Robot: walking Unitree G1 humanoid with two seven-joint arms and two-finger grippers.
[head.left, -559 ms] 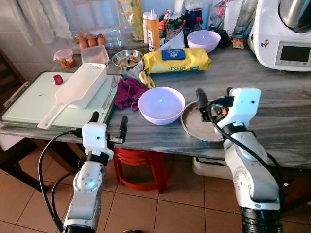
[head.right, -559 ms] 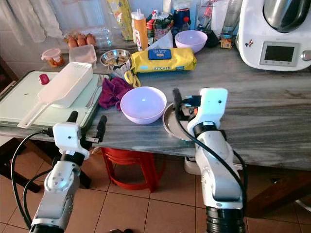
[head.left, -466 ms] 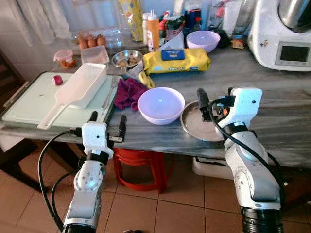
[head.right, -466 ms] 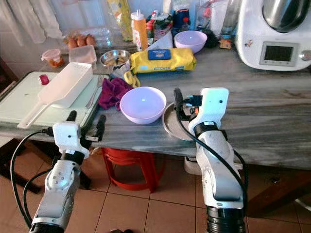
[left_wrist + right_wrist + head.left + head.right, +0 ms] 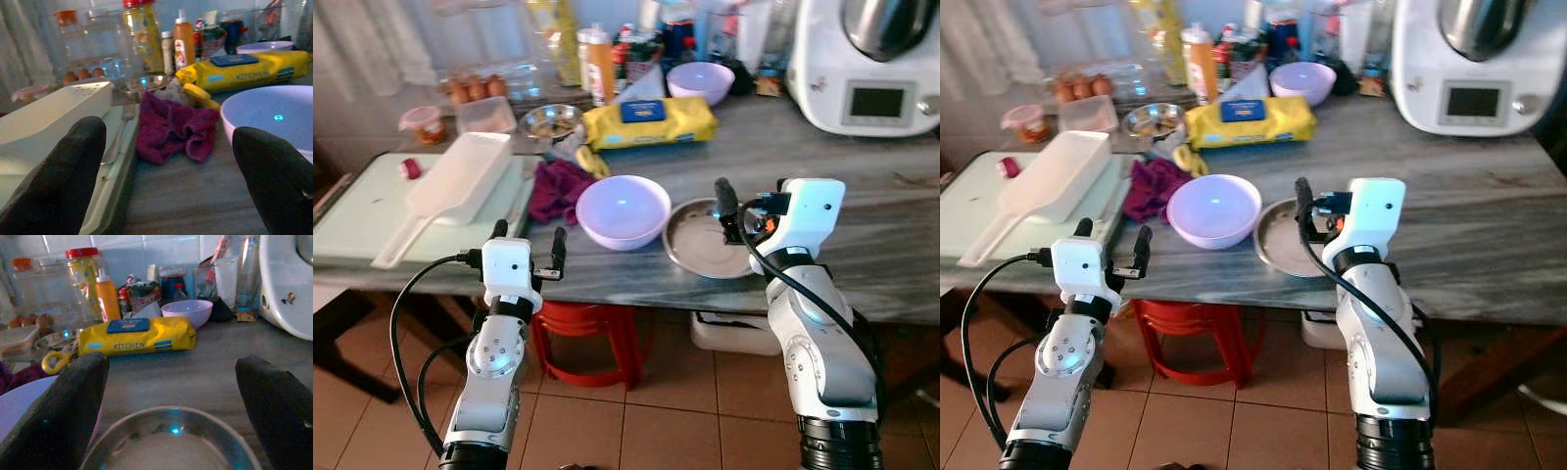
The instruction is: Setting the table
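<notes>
Metal plate [image 5: 703, 238] beside lavender bowl [image 5: 623, 210], purple cloth [image 5: 558, 187] beyond.

Yellow wipes pack [image 5: 636, 121], purple cloth [image 5: 556, 187] (crumpled), red stool [image 5: 590, 323], white kitchen machine [image 5: 867, 61]

lilac bowl [image 5: 624, 210], silver plate [image 5: 705, 238], maroon cloth [image 5: 556, 188]

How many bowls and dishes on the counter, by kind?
Lilac plastic bowls: 2, near one, far one
Steel plate: 1, under the right gripper, plate
Small steel bowl: 1, back left
Total: 4
</notes>
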